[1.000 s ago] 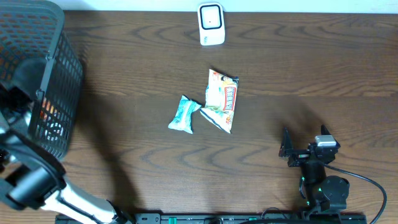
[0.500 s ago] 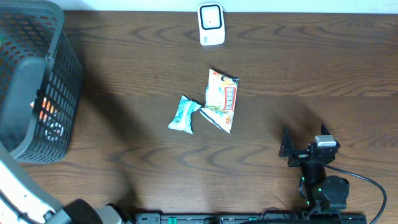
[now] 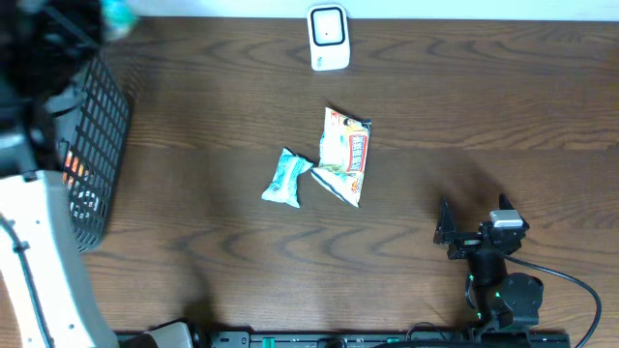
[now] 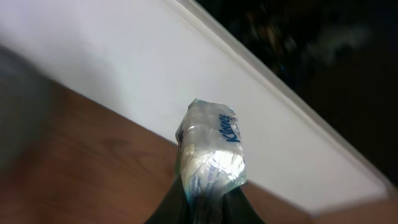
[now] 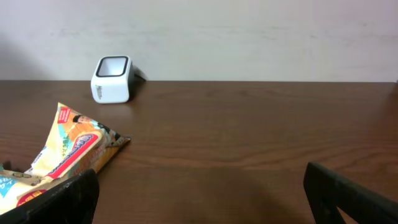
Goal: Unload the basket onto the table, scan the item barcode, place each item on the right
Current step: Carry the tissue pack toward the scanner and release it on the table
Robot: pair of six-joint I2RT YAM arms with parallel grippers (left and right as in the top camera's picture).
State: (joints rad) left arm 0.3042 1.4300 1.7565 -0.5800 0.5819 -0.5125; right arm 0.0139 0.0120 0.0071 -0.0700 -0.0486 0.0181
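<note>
My left gripper (image 4: 208, 206) is clenched on a small silvery-blue packet (image 4: 211, 152). In the left wrist view it stands up from between my dark fingers (image 4: 166, 213), with white wall and a strip of brown wood behind it. From overhead, that arm is raised over the far left corner, above the black mesh basket (image 3: 102, 135). It is badly blurred, and a teal smudge (image 3: 118, 12) shows there, too smeared for me to identify.

My right gripper (image 3: 472, 217) sits low at the near right of the table (image 3: 503, 116), jaws released wide with nothing between them. Its two dark fingers (image 5: 62, 199) frame the bottom corners of the right wrist view.

The white scanner (image 3: 329, 37) stands at the far edge, about mid-table, well apart from both grippers. In the middle of the table lies an orange-and-yellow snack bag (image 3: 346, 155). A teal-and-white pouch (image 3: 287, 178) lies just to its left, meeting it at one corner.
</note>
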